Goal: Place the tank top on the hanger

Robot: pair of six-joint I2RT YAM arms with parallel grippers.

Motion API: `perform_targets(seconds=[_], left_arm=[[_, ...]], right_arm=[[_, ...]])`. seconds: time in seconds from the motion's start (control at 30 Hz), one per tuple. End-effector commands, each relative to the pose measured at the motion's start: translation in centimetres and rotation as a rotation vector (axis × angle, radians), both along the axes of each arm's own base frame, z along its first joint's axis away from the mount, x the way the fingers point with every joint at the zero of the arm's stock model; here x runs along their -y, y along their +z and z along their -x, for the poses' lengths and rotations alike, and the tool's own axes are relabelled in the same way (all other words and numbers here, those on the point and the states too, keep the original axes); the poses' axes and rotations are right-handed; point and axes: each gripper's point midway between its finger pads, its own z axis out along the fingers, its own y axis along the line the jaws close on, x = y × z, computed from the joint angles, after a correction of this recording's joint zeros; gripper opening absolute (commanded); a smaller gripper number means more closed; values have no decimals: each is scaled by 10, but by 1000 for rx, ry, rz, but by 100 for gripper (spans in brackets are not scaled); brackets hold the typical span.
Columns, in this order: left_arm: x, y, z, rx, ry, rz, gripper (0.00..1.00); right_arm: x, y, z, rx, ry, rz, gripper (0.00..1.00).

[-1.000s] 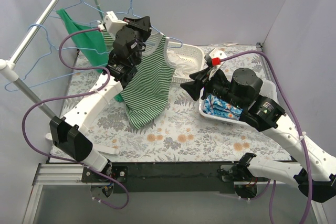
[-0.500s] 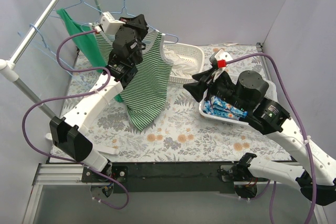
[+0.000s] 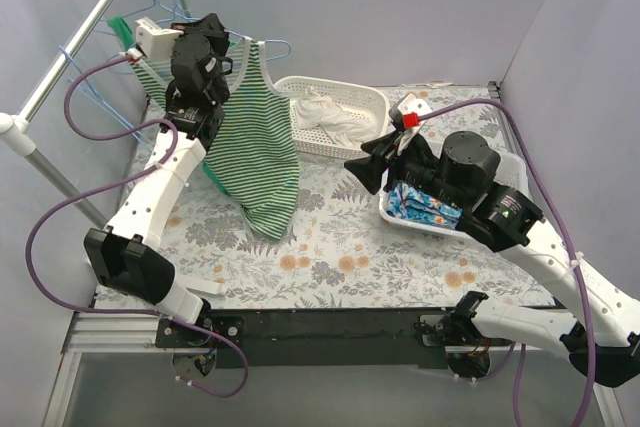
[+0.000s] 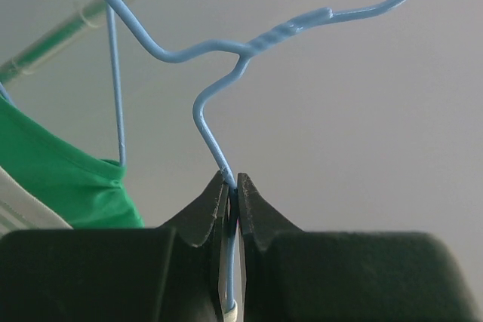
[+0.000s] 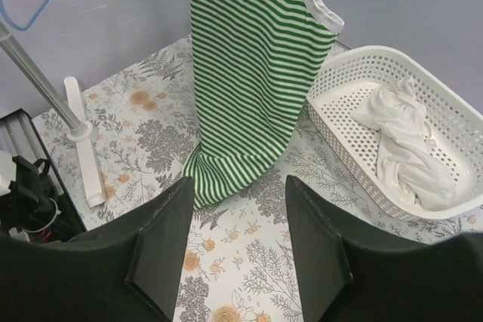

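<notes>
The striped tank top [image 3: 255, 142] hangs on a light-blue hanger [image 3: 272, 46], its hem trailing on the table; it also shows in the right wrist view [image 5: 256, 65]. My left gripper [image 3: 208, 35] is raised at the back left near the rail and is shut on the hanger's shoulder wire, jaws pinching the wire in the left wrist view [image 4: 232, 182]. My right gripper [image 3: 362, 167] is open and empty over the table's middle, right of the tank top; its spread fingers [image 5: 162, 243] frame the hem.
A metal clothes rail [image 3: 70, 52] crosses the back left with other blue hangers [image 3: 85, 97] and a plain green top [image 3: 125, 32]. Its stand [image 5: 79, 133] rests on the table. A white basket [image 3: 335, 117] holds white cloth. A tray [image 3: 430, 212] holds blue floral cloth.
My left gripper has carried the hanger and tank top up and to the left, toward the rail. The right arm has stayed almost still.
</notes>
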Motion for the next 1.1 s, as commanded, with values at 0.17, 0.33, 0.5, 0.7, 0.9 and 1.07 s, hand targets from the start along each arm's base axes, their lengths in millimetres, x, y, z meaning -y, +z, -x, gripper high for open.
perform_targets(seconds=[0.17,0.33,0.5,0.7,0.9,1.07], left_arm=[[-41,42,24,106,1,106,0],[-51,46,25,120,-1,118,0],[-63,44,24,124,7,161,0],[-69,45,25,135,0,183,0],[-68,46,26,138,-11,199,0],[-72,24,27,105,-3,225,6]], right_arm=[[-9,22,-1,41,29,-35,60],[-12,23,-2,35,35,-35,60],[-15,22,-2,27,41,-31,59],[-14,19,-2,19,38,-22,59],[-12,20,-2,20,37,-23,59],[-12,15,0,10,39,-21,59]])
